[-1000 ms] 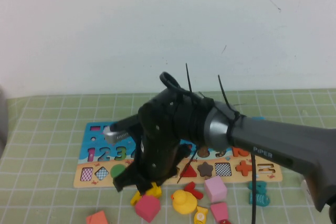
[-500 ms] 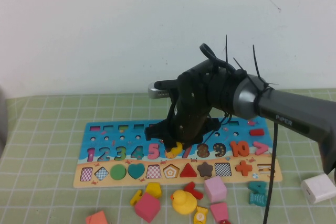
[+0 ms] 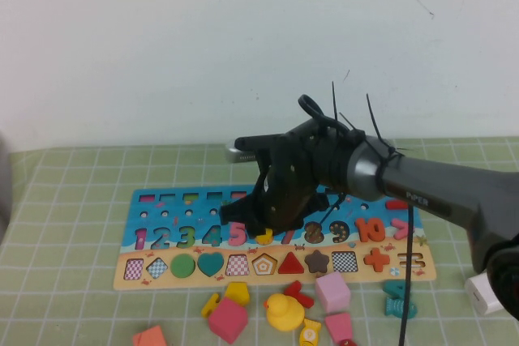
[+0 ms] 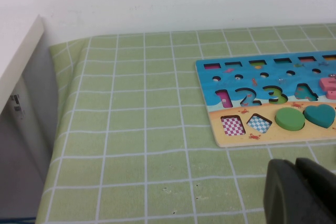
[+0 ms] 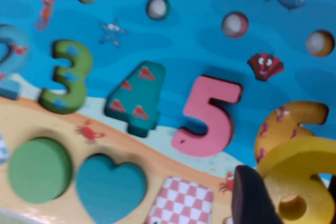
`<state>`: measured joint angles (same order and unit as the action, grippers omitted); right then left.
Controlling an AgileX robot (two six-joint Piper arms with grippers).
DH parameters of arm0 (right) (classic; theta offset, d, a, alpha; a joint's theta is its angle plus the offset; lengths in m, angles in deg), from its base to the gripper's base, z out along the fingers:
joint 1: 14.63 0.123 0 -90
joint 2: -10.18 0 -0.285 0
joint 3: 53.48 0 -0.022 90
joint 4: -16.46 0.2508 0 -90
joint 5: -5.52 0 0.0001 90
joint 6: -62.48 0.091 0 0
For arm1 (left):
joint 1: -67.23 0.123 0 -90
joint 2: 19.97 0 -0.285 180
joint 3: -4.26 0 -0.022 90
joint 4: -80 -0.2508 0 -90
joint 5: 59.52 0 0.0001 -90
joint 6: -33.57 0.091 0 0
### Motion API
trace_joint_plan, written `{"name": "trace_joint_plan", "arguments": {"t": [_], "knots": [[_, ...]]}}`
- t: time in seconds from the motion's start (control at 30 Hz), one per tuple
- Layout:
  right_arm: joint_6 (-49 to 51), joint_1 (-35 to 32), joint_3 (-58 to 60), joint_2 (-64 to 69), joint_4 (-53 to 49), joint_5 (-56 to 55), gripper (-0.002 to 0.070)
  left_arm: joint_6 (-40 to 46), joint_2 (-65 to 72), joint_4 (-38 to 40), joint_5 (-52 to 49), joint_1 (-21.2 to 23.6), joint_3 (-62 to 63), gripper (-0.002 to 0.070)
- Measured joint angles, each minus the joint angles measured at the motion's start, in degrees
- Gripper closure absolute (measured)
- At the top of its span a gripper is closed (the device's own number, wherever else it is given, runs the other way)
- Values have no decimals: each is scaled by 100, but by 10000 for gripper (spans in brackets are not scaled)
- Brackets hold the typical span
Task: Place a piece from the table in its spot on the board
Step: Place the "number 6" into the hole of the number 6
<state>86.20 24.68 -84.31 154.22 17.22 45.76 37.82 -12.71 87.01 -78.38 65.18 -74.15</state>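
My right gripper is shut on the yellow numeral "6" and holds it low over the board, between the pink 5 and the red 7. In the right wrist view the piece hangs just over the empty 6 recess, tilted and not seated, with one dark finger against its side. The board also shows in the left wrist view on the green grid cloth. My left gripper hovers above bare cloth in front of the board's left end, fingers together and empty.
Loose pieces lie in front of the board: a yellow duck, a pink cube, a red-pink pentagon, a yellow piece, a teal piece and an orange piece. A white block sits at the right.
My right gripper rose from the loose pieces in front of the board with the yellow 6, carried it back over the numeral row, then dropped lower toward the 6 recess.
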Motion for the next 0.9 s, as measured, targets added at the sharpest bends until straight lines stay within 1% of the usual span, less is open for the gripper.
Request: {"name": "trace_joint_plan", "arguments": {"t": [0.3, 0.9], "knots": [[0, -61, 0, 97, 0, -179, 400, 0, 0, 0, 0, 0, 0, 678], [10, -96, -3, 220, 0, -179, 400, 0, 0, 0, 0, 0, 0, 678]]}}
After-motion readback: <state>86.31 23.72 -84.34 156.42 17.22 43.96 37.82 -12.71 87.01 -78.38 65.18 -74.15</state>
